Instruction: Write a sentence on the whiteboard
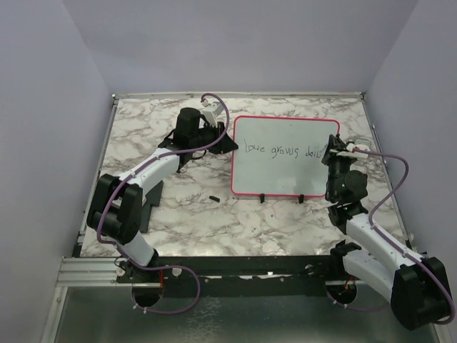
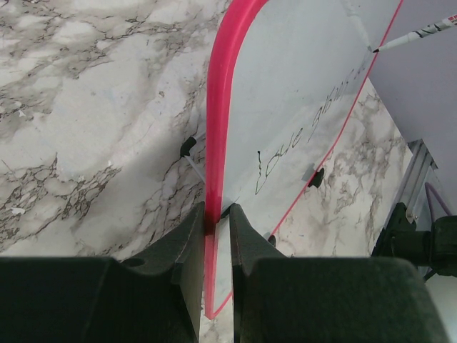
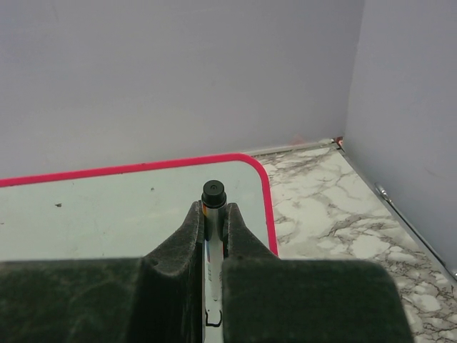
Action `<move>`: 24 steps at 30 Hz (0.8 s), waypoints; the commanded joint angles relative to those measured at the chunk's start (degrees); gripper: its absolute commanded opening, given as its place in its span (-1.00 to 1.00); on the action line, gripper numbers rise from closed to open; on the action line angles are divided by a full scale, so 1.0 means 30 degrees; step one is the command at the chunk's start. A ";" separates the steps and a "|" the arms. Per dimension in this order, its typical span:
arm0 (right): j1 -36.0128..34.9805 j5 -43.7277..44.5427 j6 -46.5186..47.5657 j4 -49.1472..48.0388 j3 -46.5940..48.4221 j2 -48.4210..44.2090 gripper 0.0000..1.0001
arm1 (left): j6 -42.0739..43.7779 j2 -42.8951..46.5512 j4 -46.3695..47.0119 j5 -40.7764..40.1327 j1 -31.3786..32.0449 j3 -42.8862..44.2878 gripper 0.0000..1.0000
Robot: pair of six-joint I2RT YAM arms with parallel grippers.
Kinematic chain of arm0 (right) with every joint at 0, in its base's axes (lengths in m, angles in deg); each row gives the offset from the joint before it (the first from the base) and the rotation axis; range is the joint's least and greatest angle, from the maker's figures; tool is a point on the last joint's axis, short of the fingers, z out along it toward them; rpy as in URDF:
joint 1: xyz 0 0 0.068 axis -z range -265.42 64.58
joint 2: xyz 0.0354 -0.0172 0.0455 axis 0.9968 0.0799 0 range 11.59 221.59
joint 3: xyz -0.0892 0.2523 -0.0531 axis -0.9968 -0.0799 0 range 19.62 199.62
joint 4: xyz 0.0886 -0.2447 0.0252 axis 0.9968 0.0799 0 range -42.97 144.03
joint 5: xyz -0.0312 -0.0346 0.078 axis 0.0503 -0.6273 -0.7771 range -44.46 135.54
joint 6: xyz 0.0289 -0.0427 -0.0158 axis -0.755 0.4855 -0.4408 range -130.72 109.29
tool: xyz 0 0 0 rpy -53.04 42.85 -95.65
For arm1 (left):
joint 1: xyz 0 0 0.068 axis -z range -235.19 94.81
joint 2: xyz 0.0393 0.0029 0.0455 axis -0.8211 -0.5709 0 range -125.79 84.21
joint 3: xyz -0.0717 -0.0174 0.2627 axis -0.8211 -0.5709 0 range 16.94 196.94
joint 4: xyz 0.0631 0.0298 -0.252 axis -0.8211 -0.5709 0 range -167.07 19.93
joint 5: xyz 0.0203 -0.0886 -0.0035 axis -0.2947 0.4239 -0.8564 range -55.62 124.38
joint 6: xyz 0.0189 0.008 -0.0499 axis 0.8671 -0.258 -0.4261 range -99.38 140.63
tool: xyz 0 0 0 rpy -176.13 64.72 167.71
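Closed nearly tight, the left pincer [image 2: 216, 220] pinched the pink side edge of the whiteboard [image 2: 300, 93], which stood upright on the marble table [image 2: 93, 121] stretching away ahead of it, while the right pincer [image 3: 213, 218], fully shut on a marker [image 3: 213, 193], was at the far end of the sentence [image 1: 281, 150] written there.

Toward the far right corner of the tabletop [image 1: 178, 229], whiteboard [image 1: 285, 171]. Across its middle, the sentence [image 1: 282, 150]. Astride its left edge, left end effector [image 2: 216, 221]; at its right edge, right end effector [image 3: 213, 218] with marker [image 3: 213, 193]. Off its lower left corner, small loose piece [image 1: 213, 198].
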 commanded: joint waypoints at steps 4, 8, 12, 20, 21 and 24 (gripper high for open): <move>0.0088 0.0689 0.0583 -0.1290 0.0201 0.0746 -0.98 | 0.0282 0.0633 0.0451 -0.0626 -0.0215 -0.0173 -1.00; 0.0071 0.0886 0.0721 -0.1530 0.0172 0.0976 -0.98 | 0.0340 0.0659 0.0457 -0.0679 -0.0210 -0.0228 -1.00; 0.0070 0.1104 0.0682 -0.1329 -0.0021 0.0728 -0.98 | 0.0326 0.0656 0.0446 -0.0686 -0.0190 -0.0198 -1.00; 0.0085 0.1407 0.0370 -0.0638 -0.0453 0.0158 -0.98 | 0.0304 0.0685 0.0421 -0.0697 -0.0203 -0.0155 -1.00; 0.0086 0.1462 0.0307 -0.0567 -0.0511 0.0121 -0.98 | 0.0299 0.0682 0.0431 -0.0685 -0.0202 -0.0155 -1.00; 0.0075 0.1558 0.0122 -0.0427 -0.0753 0.0017 -0.98 | 0.0308 0.0711 0.0437 -0.0682 -0.0208 -0.0155 -1.00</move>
